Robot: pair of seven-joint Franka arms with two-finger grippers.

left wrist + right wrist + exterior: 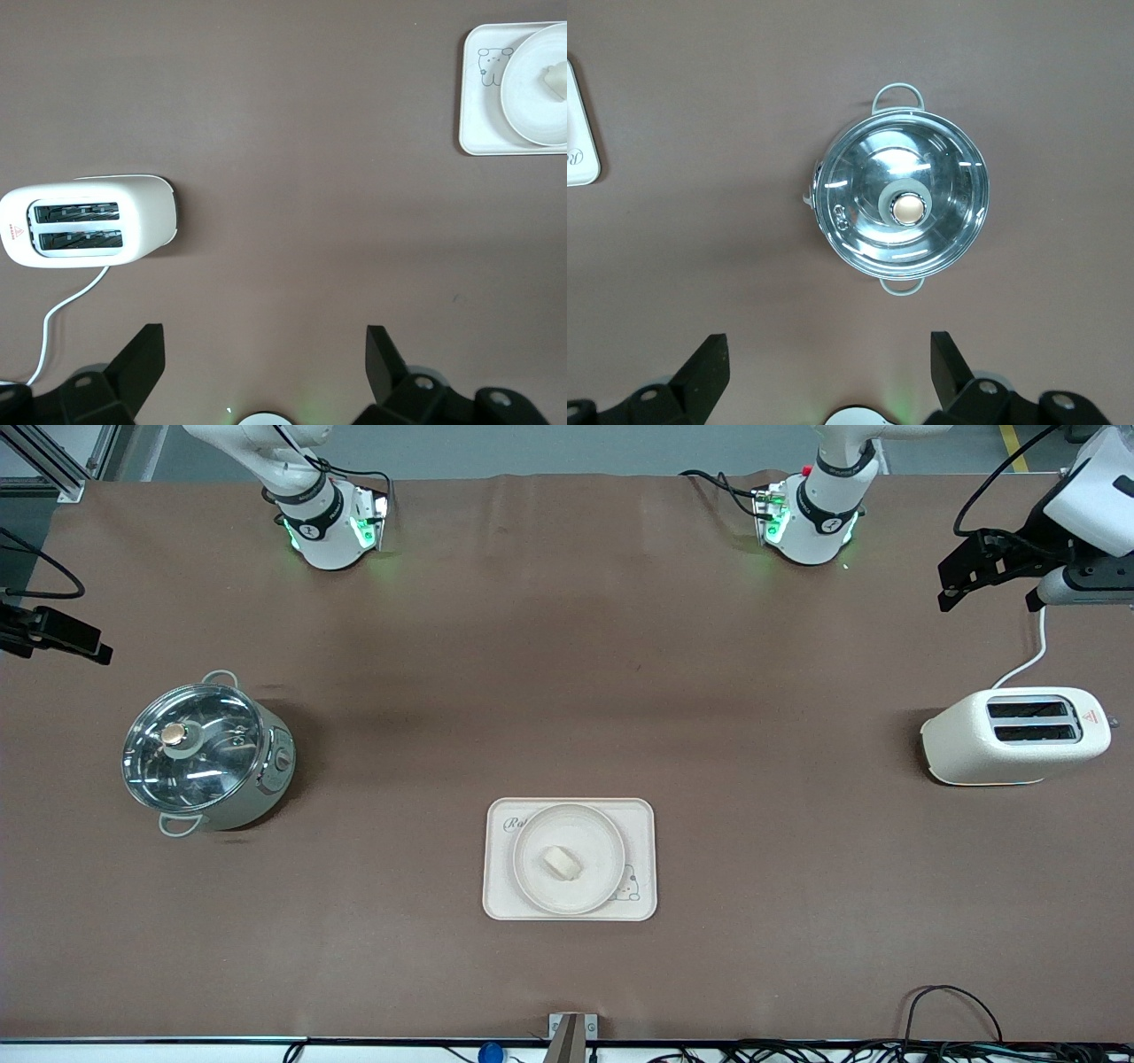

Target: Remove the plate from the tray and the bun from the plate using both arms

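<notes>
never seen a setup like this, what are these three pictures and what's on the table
Two white robot arms stand at a brown table. One picture looks down from high across it; the other two come from cameras on each arm's wrist. The left end effector hangs open above the toaster's end, the right end effector open above the lidded pot's end. Neither holds anything. Nearer the front camera lies a tray carrying a plate with a bun on it.
</notes>
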